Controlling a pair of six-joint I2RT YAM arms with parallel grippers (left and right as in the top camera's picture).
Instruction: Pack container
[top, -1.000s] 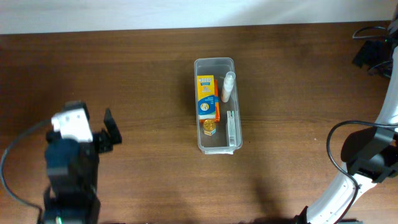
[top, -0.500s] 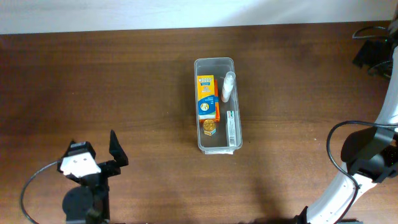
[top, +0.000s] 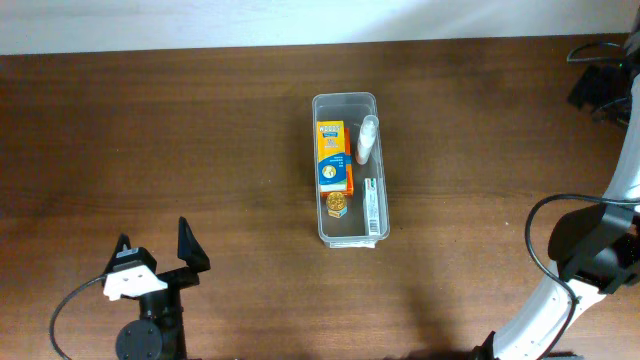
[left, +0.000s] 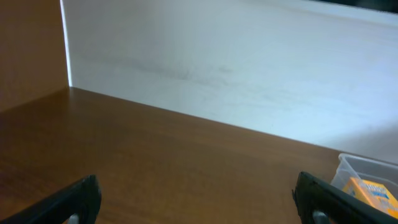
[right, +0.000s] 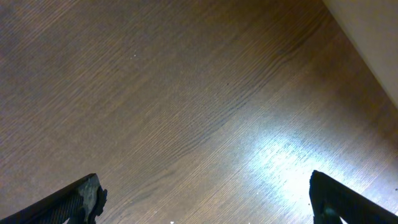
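Since the container (top: 346, 98) sits at the middle of the bench (top: 200, 130) with a yellow-and-orange box (top: 331, 150), a small white bottle (top: 367, 138), a round gold-coloured item (top: 338, 203) and a narrow white pack (top: 371, 205) lying inside it, I judge the packing done or close to it; nothing loose shows on the wood around it. That would explain how the right arm is parked. My left end effector (top: 155, 243) hangs near the front of the bench, well apart from the container, fingers spread wide with nothing between them. My right end effector (right: 205, 208) is likewise spread and empty over bare wood. Overhead gives me the whole layout, with the box along one long wall and the bottle beside it toward the far end. Of the right arm (top: 585, 250) it shows the body and the fingers. My left wrist camera looks low across the bench toward a pale wall (left: 217, 62) and catches just a corner of the container with the box's orange edge, so I know that arm faces the wall, with the bin off to its right. The right wrist view offers only wood grain and a glare patch (right: 280, 155), nothing of the task.
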